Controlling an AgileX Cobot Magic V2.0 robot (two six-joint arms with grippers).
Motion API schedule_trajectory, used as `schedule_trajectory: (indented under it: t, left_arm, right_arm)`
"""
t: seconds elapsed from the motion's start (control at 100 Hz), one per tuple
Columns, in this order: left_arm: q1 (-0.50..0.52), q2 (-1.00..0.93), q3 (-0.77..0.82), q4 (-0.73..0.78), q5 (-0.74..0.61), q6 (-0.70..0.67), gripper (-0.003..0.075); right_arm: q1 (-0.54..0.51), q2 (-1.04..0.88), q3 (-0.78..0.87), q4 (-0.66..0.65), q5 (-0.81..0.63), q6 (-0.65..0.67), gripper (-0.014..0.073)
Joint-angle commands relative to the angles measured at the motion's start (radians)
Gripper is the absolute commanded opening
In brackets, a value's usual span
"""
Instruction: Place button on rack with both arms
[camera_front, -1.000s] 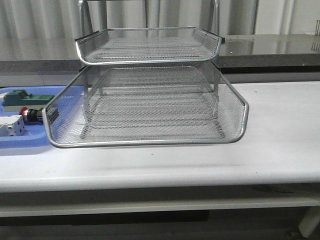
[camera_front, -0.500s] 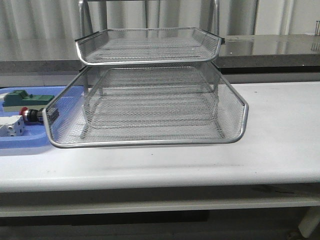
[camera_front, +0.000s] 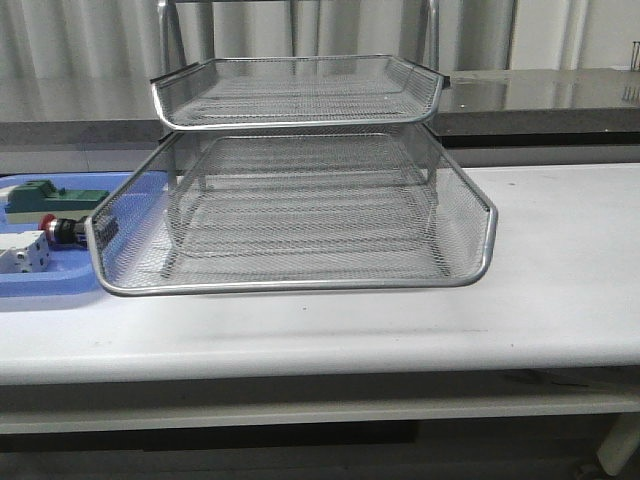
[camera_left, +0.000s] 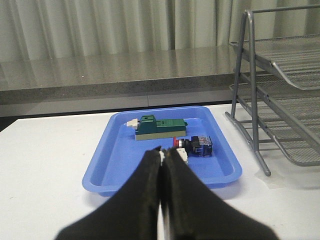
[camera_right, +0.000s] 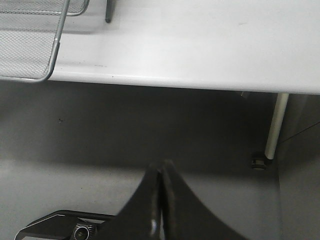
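Red-capped push-button switch with black body and blue rear block (camera_left: 194, 145) lies on its side in the flat blue plastic tray (camera_left: 120, 155), beside the silver wire-mesh rack (camera_front: 300, 190) on the white bench (camera_front: 560, 260). Largest is the bench, then the rack, then the tray, which also carries a green block (camera_left: 160, 128) and a white block (camera_front: 22, 255). The left gripper (camera_left: 162, 160) hangs before the tray, fingers pressed together and empty. The right gripper (camera_right: 161, 172) hangs off the bench edge, likewise pressed together.
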Motion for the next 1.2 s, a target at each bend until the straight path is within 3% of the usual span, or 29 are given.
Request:
schedule_trajectory:
  t: [0.0,0.91,1.19]
  left_arm:
    - [-0.001,-0.035,0.049,0.0,-0.082,-0.012,-0.002]
    - [-0.001,-0.035,0.047,0.0,-0.092,-0.012,-0.002]
    - [-0.001,-0.035,0.001,-0.039,-0.181,-0.012,-0.002]
  right_arm:
    - [-0.001,0.004,-0.033,-0.015,-0.047,0.004,-0.0067]
    - [-0.001,0.004,-0.033,-0.015,-0.047,0.004,-0.0067]
    - [-0.001,0.004,-0.033,-0.015,-0.047,0.004,-0.0067]
